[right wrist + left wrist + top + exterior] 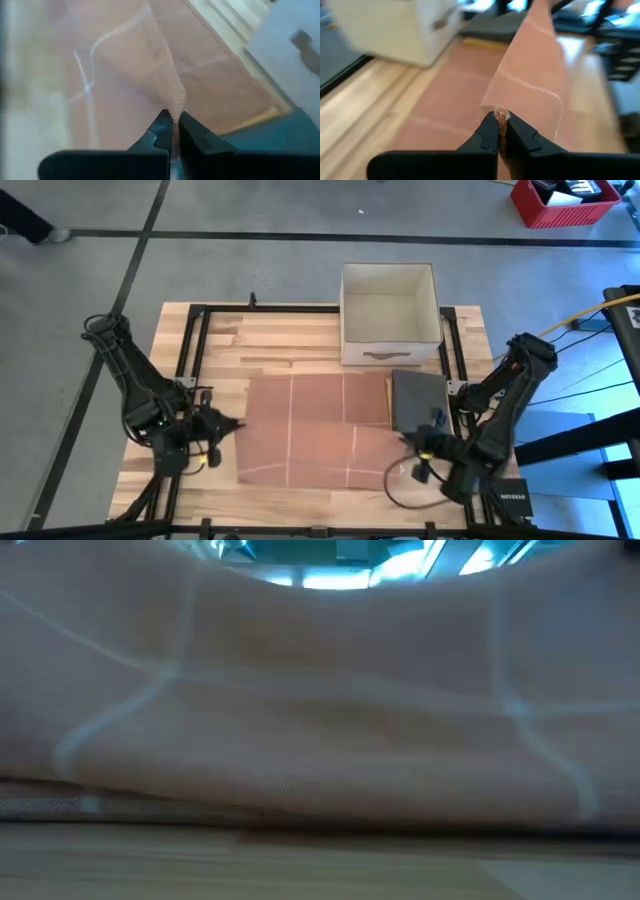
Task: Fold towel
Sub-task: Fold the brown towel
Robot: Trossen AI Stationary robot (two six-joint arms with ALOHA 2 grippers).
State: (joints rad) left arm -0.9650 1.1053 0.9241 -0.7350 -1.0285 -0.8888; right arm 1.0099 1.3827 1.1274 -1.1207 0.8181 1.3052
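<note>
A wooden bench [270, 330] on a grey floor, seen from above. A brown towel [315, 425] with pale grid lines lies spread at the frame's centre, below a white box [388, 312]. The left pincer [232, 425], at centre left, is clamped on the towel's left edge. The right pincer [412, 442], lower right, is clamped on its right edge.

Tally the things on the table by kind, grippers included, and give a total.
Towel, brown with pale lines: 1
White box: 1
Dark grey pad: 1
Grippers, left gripper and right gripper, both pinching the towel: 2
Total: 5
</note>
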